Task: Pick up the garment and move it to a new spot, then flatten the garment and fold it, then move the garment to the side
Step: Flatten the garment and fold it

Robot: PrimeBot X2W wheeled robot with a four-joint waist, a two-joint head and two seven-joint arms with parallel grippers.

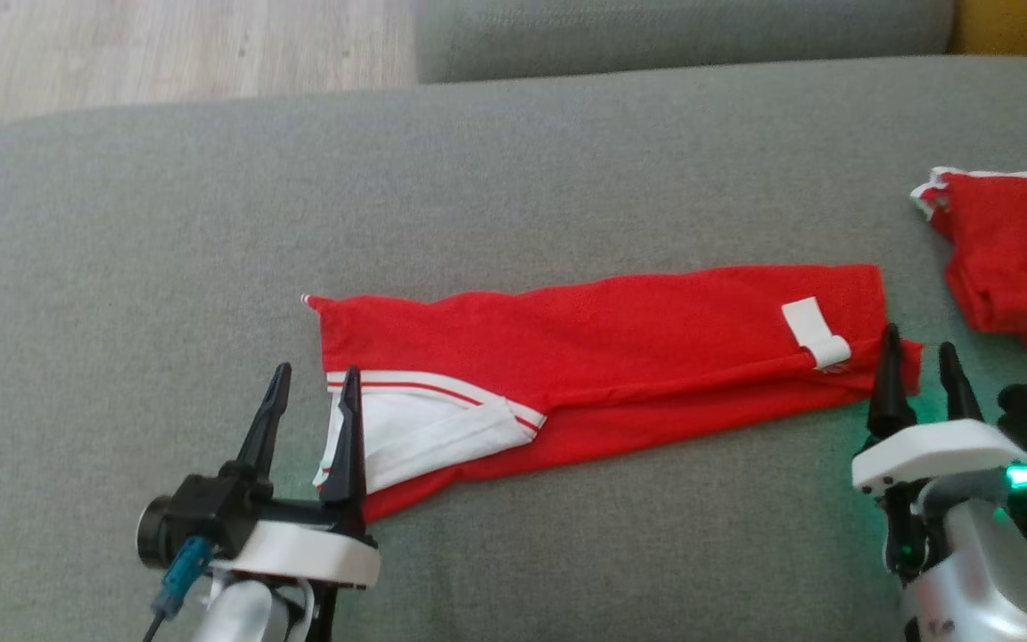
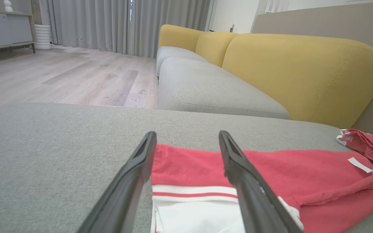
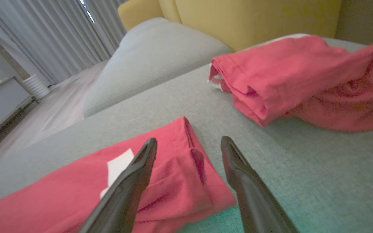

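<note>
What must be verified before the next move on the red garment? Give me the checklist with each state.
1. The left gripper open: ok.
2. The right gripper open: ok.
3. The red garment has its white-striped end between the left gripper's fingers: ok.
4. Its tagged end sits at the right gripper: ok.
5. Any finger touching fabric: cannot tell.
6. The other red garment lies apart: ok.
</note>
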